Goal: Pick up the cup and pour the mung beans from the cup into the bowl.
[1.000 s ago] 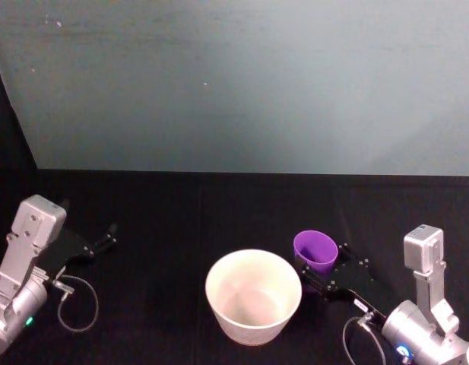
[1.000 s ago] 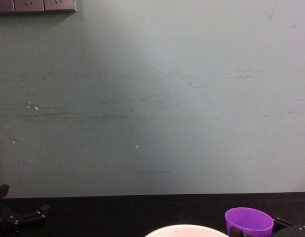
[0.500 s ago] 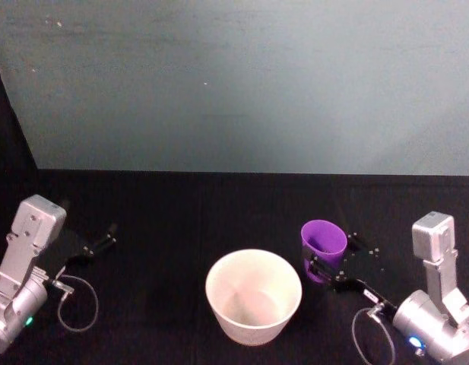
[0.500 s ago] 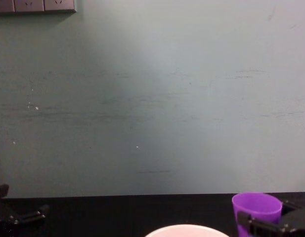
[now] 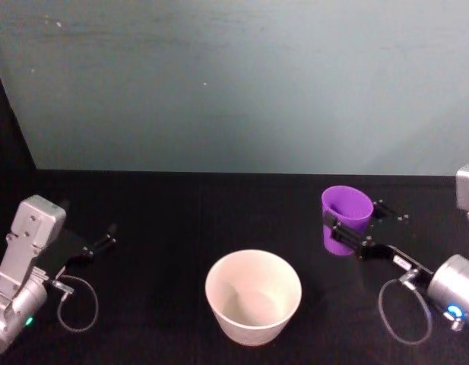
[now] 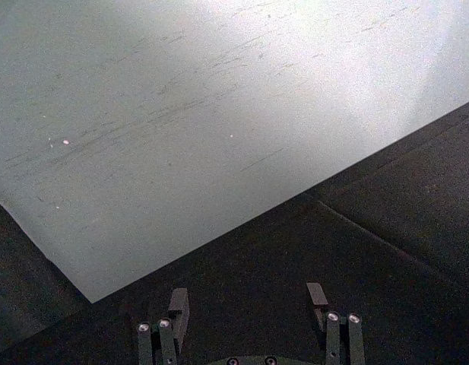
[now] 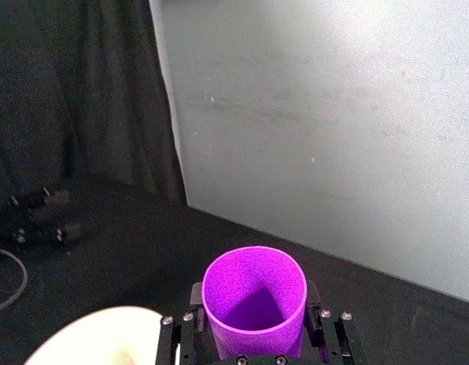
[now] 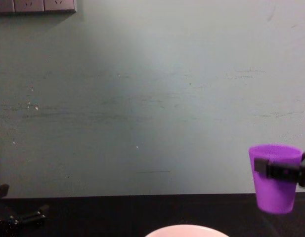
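Item 1. Cup (image 5: 346, 220): small bright purple tumbler, handleless, narrowing to its base. It sat upright or very nearly so, gripped at mid-height. In the chest view most of it stood against the wall (image 5: 234, 91), and it appeared raised off the worktop (image 5: 158, 213). It was to the right of the bowl and a little farther from the robot, apart from it. The right wrist view showed its open mouth and purple inside; the contents could not be made out.

Item 2. Bowl (image 5: 253, 328): wide, round, white with a pale rim, standing on the worktop near the robot, about midway between the two arms.

Item 3. Right pincer (image 5: 353, 225): closed on the cup, one black finger on each side of its body.

Item 4. Left pincer (image 6: 247, 304): fingers spread apart with nothing between them, low over the left side of the worktop, well apart from bowl and cup.

Item 5. Worktop: black, matt, meeting a pale grey-green wall at the back.

Item 6. Cable (image 5: 78, 304): thin loop beside the left arm.
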